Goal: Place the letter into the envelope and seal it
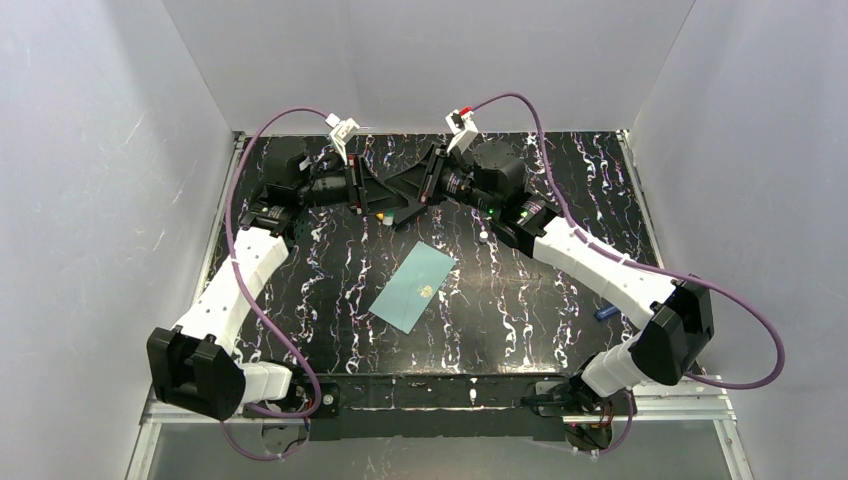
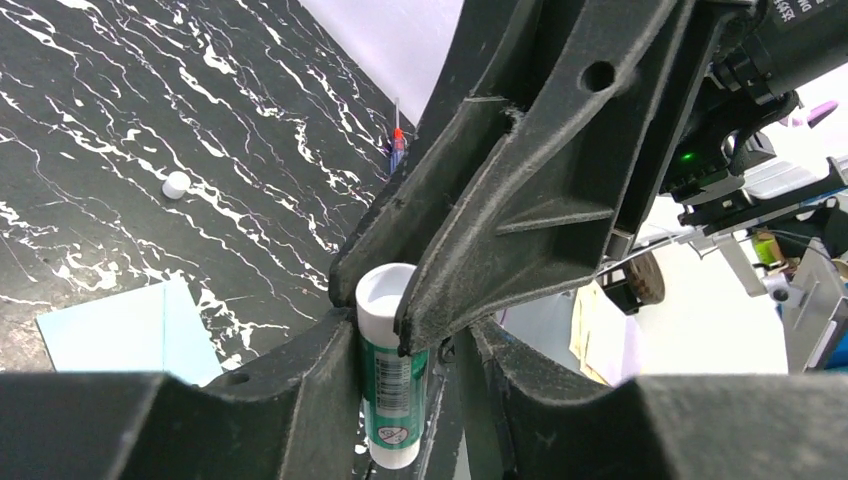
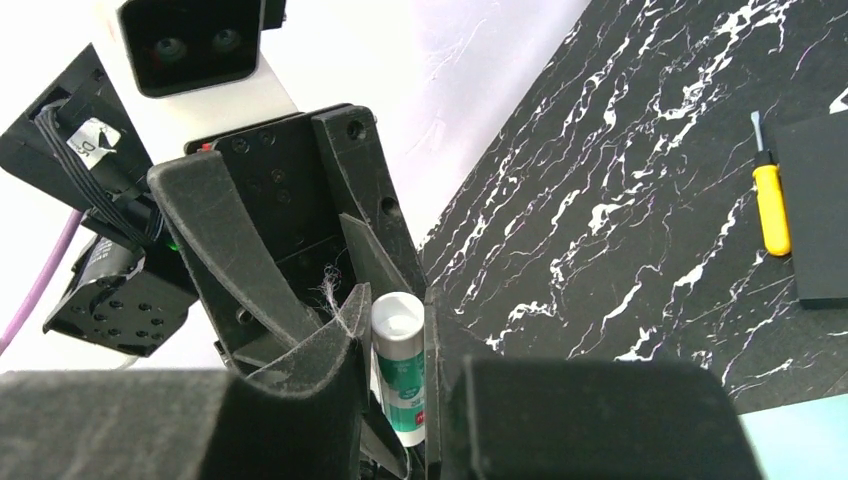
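The pale teal envelope (image 1: 412, 288) lies flat mid-table, gold seal mark up; its corner shows in the left wrist view (image 2: 130, 335). The tan letter is not in view. Both grippers meet above the back of the table around a green-and-white glue stick (image 2: 392, 380) with no cap on. My right gripper (image 3: 397, 300) is shut on the stick (image 3: 400, 370). My left gripper (image 2: 412, 340) has its fingers either side of the same stick, with a gap on one side. The two also show in the top view: left (image 1: 385, 200), right (image 1: 415, 190).
A small white cap (image 1: 483, 237) lies on the table by the right arm, also in the left wrist view (image 2: 176, 184). A yellow-handled screwdriver (image 3: 770, 205) lies beside a black pad (image 3: 815, 215). A small blue item (image 1: 605, 312) lies near the right arm. White walls stand on three sides.
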{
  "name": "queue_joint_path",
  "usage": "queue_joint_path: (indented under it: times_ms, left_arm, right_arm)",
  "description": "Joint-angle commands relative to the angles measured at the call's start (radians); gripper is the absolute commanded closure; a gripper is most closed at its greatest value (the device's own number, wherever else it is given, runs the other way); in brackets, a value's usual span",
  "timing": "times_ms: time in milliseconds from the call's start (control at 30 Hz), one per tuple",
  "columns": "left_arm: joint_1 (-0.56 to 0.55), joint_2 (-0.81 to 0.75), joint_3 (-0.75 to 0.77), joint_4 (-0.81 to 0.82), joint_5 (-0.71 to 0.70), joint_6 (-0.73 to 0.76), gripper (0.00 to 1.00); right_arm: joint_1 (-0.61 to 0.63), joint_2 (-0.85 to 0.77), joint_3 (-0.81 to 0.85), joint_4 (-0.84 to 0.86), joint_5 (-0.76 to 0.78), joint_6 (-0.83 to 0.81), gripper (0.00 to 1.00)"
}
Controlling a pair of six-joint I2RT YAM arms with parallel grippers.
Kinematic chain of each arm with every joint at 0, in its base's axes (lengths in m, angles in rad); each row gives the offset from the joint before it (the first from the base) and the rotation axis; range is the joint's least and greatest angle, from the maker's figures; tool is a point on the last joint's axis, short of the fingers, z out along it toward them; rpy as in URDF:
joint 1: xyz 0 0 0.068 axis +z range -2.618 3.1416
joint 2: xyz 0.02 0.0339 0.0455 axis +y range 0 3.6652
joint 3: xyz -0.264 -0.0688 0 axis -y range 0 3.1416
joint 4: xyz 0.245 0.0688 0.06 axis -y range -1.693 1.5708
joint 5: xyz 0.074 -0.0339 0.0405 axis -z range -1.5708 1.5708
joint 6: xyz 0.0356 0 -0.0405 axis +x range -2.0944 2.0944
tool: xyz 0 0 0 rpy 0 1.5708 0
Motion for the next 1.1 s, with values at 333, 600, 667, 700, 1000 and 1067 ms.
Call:
queue_joint_path:
  times_ms: [333,600,667,700,1000,1067]
  left_arm:
    - [0.019,-0.003,0.009,-0.024,-0.045,-0.055,1.00]
    - [0.021,-0.066,0.048,-0.196,-0.576,-0.138,1.00]
    - [0.021,-0.052,0.078,-0.232,-0.601,-0.137,1.00]
    - [0.021,-0.046,0.090,-0.251,-0.606,-0.135,1.00]
    - [0.021,-0.051,0.081,-0.259,-0.631,-0.167,1.00]
    - [0.021,-0.049,0.087,-0.259,-0.624,-0.164,1.00]
  right_arm:
    - [0.004,-0.084,-0.024,-0.011,0.162,-0.027,0.22]
    - [0.023,-0.124,-0.112,0.059,0.149,-0.058,0.21]
    - [0.039,-0.092,-0.089,0.020,0.135,-0.109,0.29]
    - [0.046,-0.064,-0.039,-0.031,0.134,-0.136,0.33]
    - [0.143,0.123,0.233,-0.319,0.258,-0.301,0.30]
    - [0.147,0.134,0.239,-0.305,0.262,-0.301,0.29]
